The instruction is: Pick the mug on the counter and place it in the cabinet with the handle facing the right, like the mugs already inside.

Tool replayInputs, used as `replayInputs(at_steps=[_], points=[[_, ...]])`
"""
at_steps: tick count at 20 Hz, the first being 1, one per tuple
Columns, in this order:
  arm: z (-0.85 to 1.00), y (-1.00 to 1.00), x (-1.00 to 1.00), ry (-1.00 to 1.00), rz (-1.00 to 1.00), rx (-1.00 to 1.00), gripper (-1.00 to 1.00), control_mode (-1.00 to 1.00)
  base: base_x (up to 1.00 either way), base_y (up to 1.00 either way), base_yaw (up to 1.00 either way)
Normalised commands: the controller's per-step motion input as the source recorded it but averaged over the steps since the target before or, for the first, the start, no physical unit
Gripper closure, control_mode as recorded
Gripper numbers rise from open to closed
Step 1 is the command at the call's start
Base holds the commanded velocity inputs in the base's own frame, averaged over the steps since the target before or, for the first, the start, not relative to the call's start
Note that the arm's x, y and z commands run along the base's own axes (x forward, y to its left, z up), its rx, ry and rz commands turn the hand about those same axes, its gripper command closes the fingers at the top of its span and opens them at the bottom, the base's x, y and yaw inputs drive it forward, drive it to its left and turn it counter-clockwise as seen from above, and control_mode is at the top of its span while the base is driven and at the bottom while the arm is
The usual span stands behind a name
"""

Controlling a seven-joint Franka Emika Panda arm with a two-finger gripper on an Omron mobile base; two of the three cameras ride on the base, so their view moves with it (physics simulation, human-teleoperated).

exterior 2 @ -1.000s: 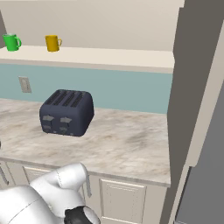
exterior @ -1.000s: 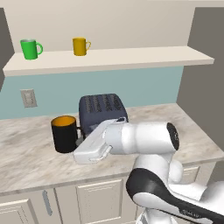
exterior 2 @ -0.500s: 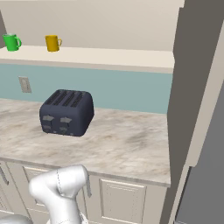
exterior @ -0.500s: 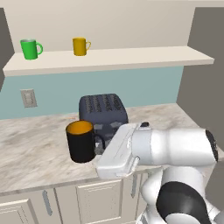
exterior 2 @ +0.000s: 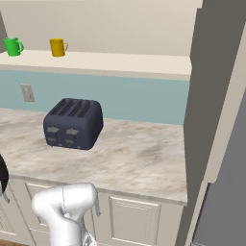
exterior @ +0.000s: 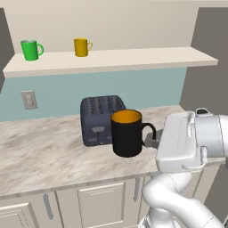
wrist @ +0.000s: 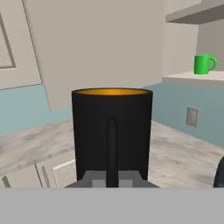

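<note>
The gripper (exterior: 149, 141) is clamped on the handle (exterior: 149, 133) of the mug (exterior: 127, 132), holding it upright in the air in front of the toaster (exterior: 100, 119), above the counter (exterior: 40, 153). The handle points right toward the hand, matching the green mug (exterior: 30, 49) and yellow mug (exterior: 82, 46). The cabinet (exterior: 133, 58) shelf lies higher up and farther back, so the carry looks to be up and away.

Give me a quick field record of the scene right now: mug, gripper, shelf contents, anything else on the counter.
mug: black mug, orange inside, upright, held up off the counter
handle: points right, toward the gripper
gripper: shut on the handle, as the hand view shows
cabinet: shelf holds green mug and yellow mug, handles to the right
other: dark toaster on the counter, behind the black mug
</note>
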Motion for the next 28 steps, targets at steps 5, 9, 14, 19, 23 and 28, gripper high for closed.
replayInputs(at_steps=[5,9,14,19,23,28], points=[[0.07,-0.42,-0.10,0.00,0.11,0.02,1.00,-1.00,0.00,0.00,0.00],[0.06,-0.49,0.00,-0.05,0.05,0.00,1.00,-1.00,0.00,0.00,0.00],[0.20,-0.47,0.00,-0.05,0.00,0.00,1.00,-1.00,0.00,0.00,0.00],[0.39,-0.38,0.11,0.00,0.00,0.00,1.00,-1.00,0.00,0.00,0.00],[0.41,-0.42,0.27,0.02,0.00,0.00,1.00,-1.00,0.00,0.00,0.00],[0.10,-0.29,0.33,0.00,0.00,0.03,1.00,-1.00,0.00,0.00,0.00]])
